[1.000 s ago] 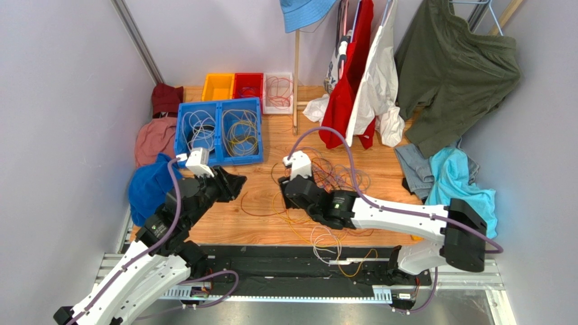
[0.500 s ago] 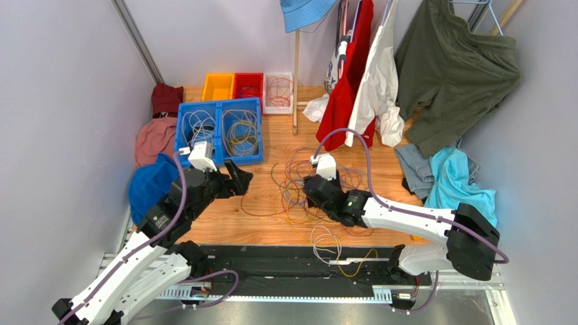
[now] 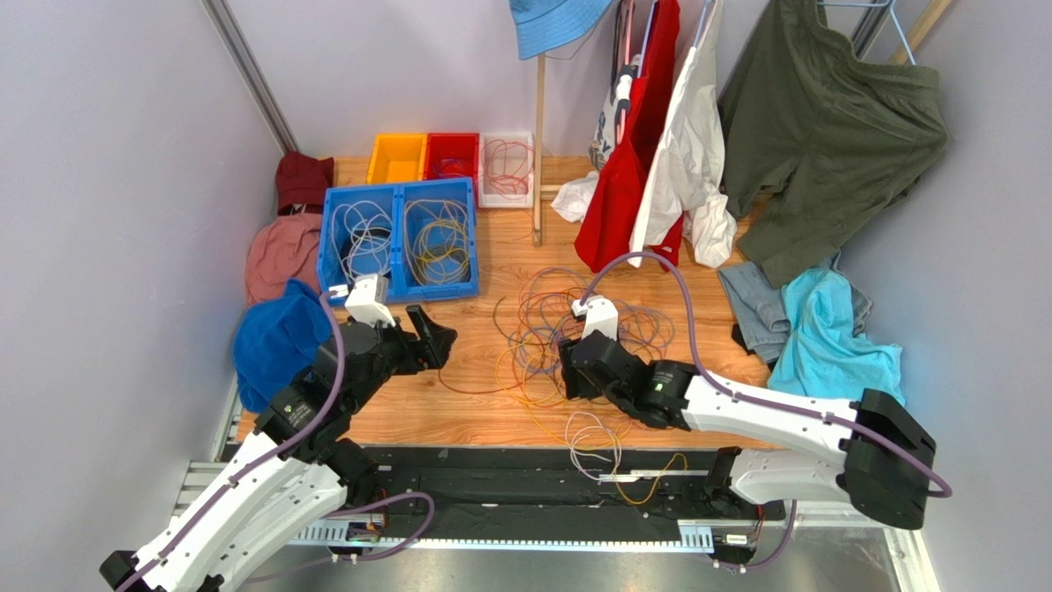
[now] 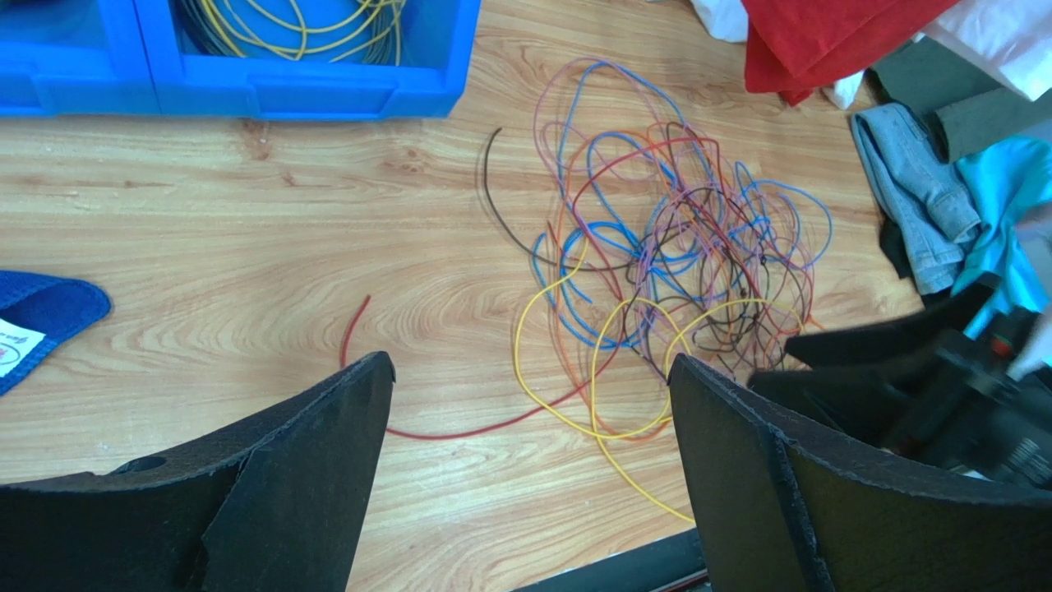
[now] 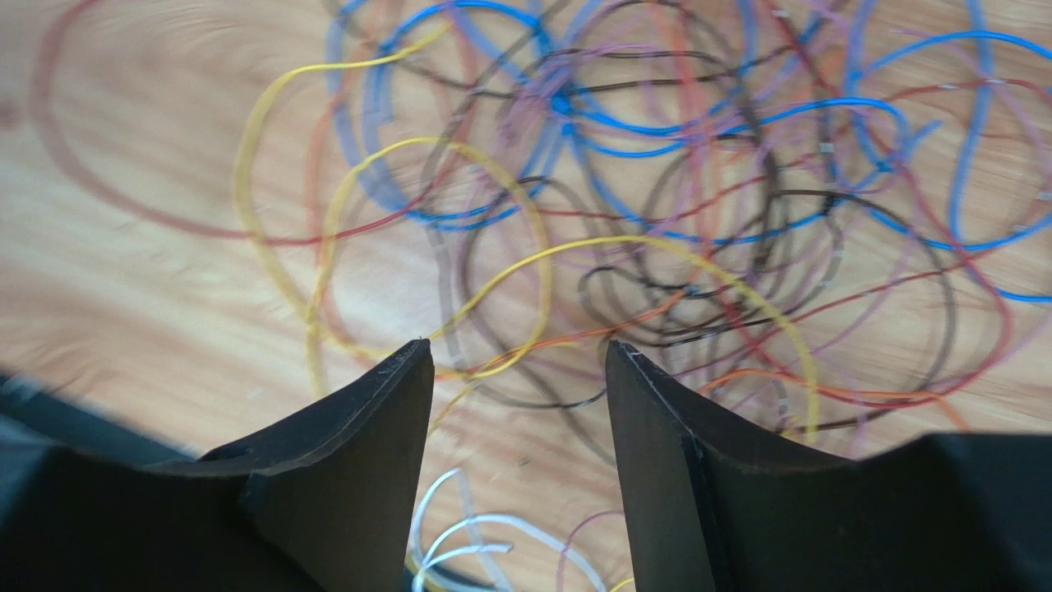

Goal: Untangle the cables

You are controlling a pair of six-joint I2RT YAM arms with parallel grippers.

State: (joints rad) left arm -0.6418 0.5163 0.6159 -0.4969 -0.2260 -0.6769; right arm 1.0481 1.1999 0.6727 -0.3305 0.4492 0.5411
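Note:
The cables [image 3: 580,331] lie in a loose tangle of blue, purple, red, brown, orange and yellow strands on the wooden table [image 3: 494,413]. My left gripper [image 3: 430,343] hovers left of the tangle, open wide, nothing between its fingers. In the left wrist view the tangle [image 4: 673,247] sits ahead and to the right of the left gripper [image 4: 531,364], and a single red strand [image 4: 457,429] runs below the jaws. My right gripper [image 3: 572,368] hangs over the tangle's near edge. In the right wrist view the right gripper [image 5: 516,348] is open above yellow and orange loops [image 5: 494,296], gripping nothing.
A blue double bin [image 3: 398,241] holds white and yellow wire coils; orange, red and white bins [image 3: 452,158] stand behind it. White wire loops [image 3: 593,438] hang over the front rail [image 3: 519,487]. Clothes are piled at the left [image 3: 282,339] and right [image 3: 827,327], and garments [image 3: 642,136] hang on a rack.
My right arm has swung right and toward the near edge, uncovering the tangle. The left gripper has opened wide and stayed near its spot.

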